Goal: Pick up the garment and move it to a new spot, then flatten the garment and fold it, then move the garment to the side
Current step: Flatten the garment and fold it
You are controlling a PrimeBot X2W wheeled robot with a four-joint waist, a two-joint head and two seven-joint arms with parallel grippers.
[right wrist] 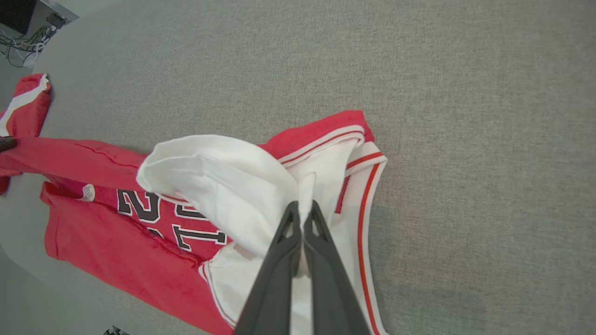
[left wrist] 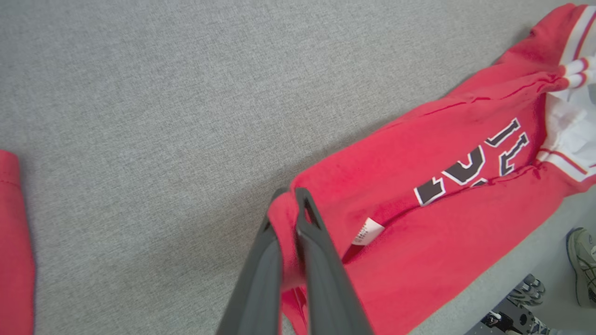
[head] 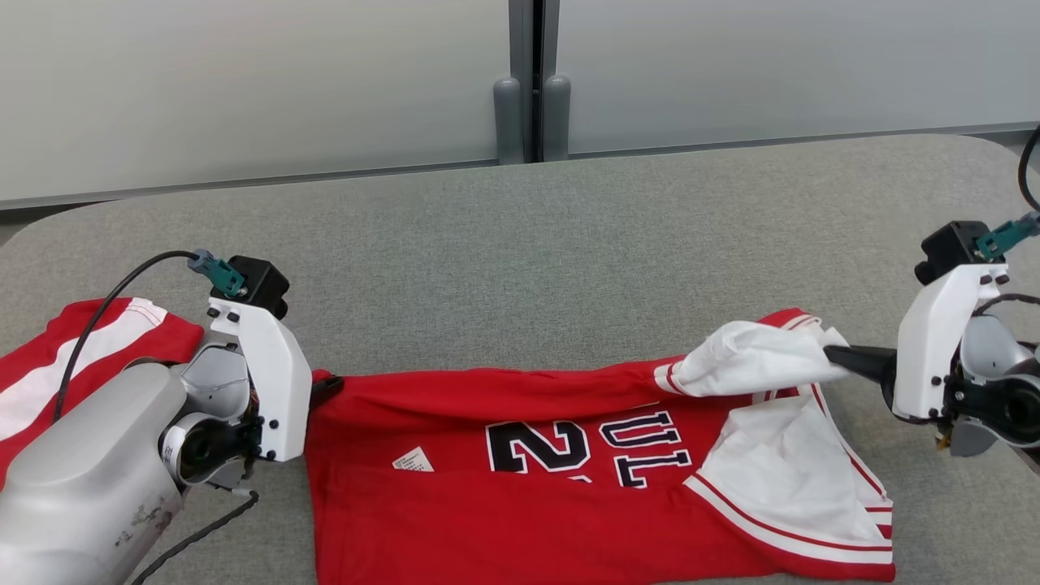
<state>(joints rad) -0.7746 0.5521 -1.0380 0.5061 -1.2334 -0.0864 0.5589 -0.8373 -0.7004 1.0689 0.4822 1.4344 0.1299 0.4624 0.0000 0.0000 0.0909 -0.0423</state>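
The garment [head: 504, 479] is a red jersey with dark numbers and white, red-striped trim, stretched across the near part of the grey table [head: 528, 236]. My left gripper [left wrist: 291, 204] is shut on its red left edge [left wrist: 284, 242], pinching a fold of cloth. My right gripper [right wrist: 301, 211] is shut on the white part [right wrist: 223, 186] at the jersey's right end, which hangs lifted and folded over. In the head view the left gripper [head: 325, 388] and the right gripper [head: 833, 355] hold the garment's upper edge taut between them.
A second red and white garment [head: 73, 357] lies at the table's left edge behind my left arm. Bare grey tabletop stretches beyond the jersey to the wall panels [head: 244, 89]. A shoe [left wrist: 582, 260] stands on the floor past the near table edge.
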